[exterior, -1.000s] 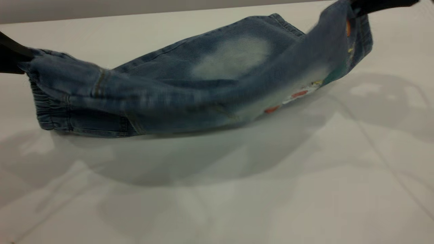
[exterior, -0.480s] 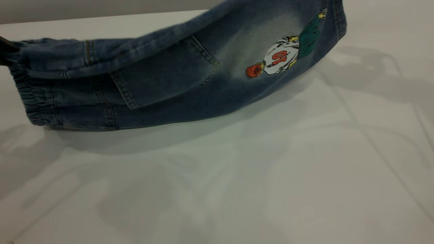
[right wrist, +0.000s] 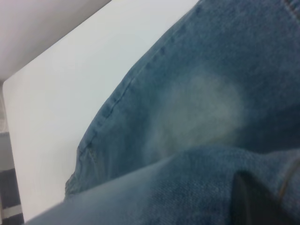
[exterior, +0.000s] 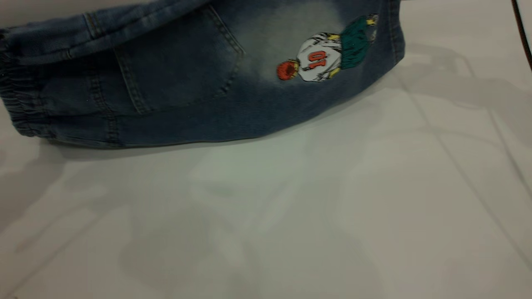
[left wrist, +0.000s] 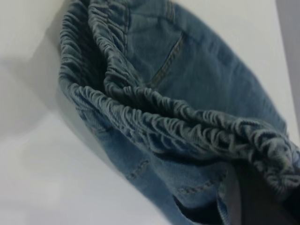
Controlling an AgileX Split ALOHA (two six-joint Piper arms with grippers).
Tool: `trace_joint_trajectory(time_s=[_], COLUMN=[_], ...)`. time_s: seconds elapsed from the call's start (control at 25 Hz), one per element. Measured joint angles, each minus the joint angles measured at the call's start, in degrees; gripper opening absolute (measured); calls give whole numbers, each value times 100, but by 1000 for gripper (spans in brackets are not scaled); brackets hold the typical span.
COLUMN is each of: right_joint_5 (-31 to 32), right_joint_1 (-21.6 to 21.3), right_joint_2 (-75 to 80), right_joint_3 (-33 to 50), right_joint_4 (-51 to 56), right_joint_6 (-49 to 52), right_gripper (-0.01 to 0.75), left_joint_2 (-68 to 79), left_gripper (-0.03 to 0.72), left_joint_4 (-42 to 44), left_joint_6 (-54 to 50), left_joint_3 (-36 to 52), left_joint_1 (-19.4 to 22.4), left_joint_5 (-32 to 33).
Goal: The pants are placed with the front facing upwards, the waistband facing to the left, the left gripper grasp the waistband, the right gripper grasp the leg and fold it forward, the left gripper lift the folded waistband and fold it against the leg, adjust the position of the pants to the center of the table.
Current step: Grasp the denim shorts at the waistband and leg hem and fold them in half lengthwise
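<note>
The pants (exterior: 187,95) hang lifted at the far side of the table (exterior: 291,207), their lower fold resting on it. The leg (exterior: 316,62) has its back turned to the exterior view, showing the number 10 cartoon player. The crinkled waistband (exterior: 20,104) is at the left. The right gripper is above the exterior view's top edge, the left past its left edge. In the left wrist view my left gripper (left wrist: 253,197) is shut on the ruffled waistband (left wrist: 154,117), one dark finger under the cloth. In the right wrist view my right gripper (right wrist: 255,201) is shut on the leg (right wrist: 187,187), above the other leg's pale oval (right wrist: 201,112).
White table surface stretches in front of the pants toward the near edge. A thin black cable (exterior: 521,33) hangs at the far right. The table's far edge (right wrist: 56,42) shows in the right wrist view.
The held edge of the pants has swung up and toward the back, turning the leg's cartoon back into view and hiding the pale oval. Both grippers have moved out of the exterior view.
</note>
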Motion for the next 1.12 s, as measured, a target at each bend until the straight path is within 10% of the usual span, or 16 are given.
trace_joint_trajectory(time_s=[1.12], right_joint_5=[10], right_joint_1=[13], right_joint_2=[797], right_joint_3=[-583], right_joint_4=[672], right_joint_6=[-777], right_gripper=[18], left_joint_2=[1368], left_gripper=[119], left_joint_4=[-1455], left_joint_6=[715], left_joint_3=[0], left_joint_1=[-5], left_joint_5=[-795])
